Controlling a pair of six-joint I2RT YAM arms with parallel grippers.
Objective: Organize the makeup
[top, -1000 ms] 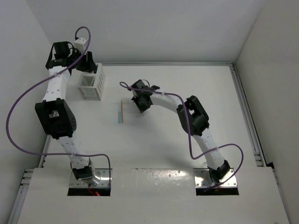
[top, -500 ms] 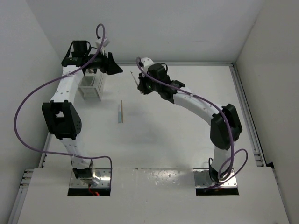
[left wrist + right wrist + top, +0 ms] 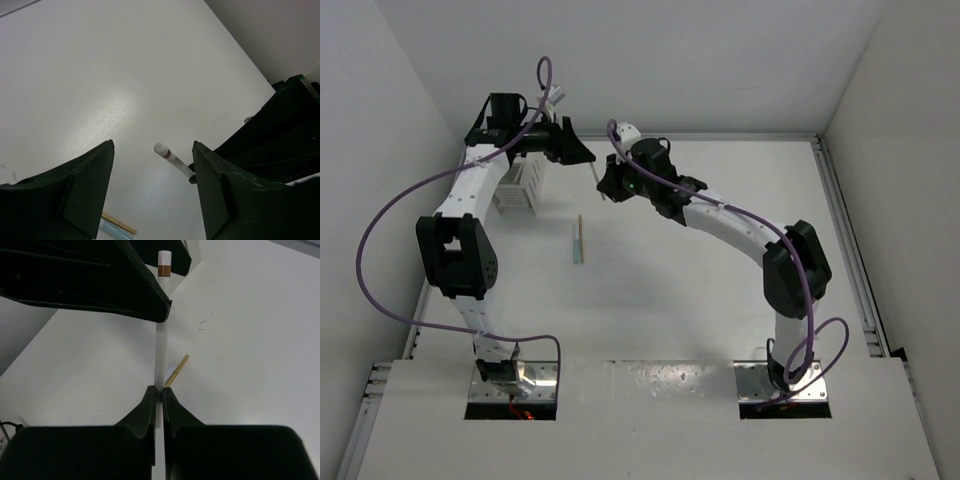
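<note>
My right gripper [image 3: 603,186] [image 3: 161,390] is shut on a thin white makeup stick [image 3: 161,342] with a brown band near its tip, held above the table at the back. My left gripper [image 3: 582,152] [image 3: 152,145] is open right beside it. In the left wrist view the stick's tip [image 3: 166,153] pokes up between the left fingers [image 3: 87,182] and touches neither. In the right wrist view one left finger [image 3: 100,285] crosses in front of the stick. A tan stick [image 3: 580,232] [image 3: 177,371] and a pale blue stick [image 3: 576,246] lie side by side on the table.
A white slotted rack [image 3: 525,183] stands at the back left, partly under the left arm. The back wall is close behind both grippers. A raised rail [image 3: 845,250] runs along the table's right edge.
My right arm has carried the white stick from mid-table up toward the back left. My left gripper has swung right from over the rack toward the stick and opened wider.
</note>
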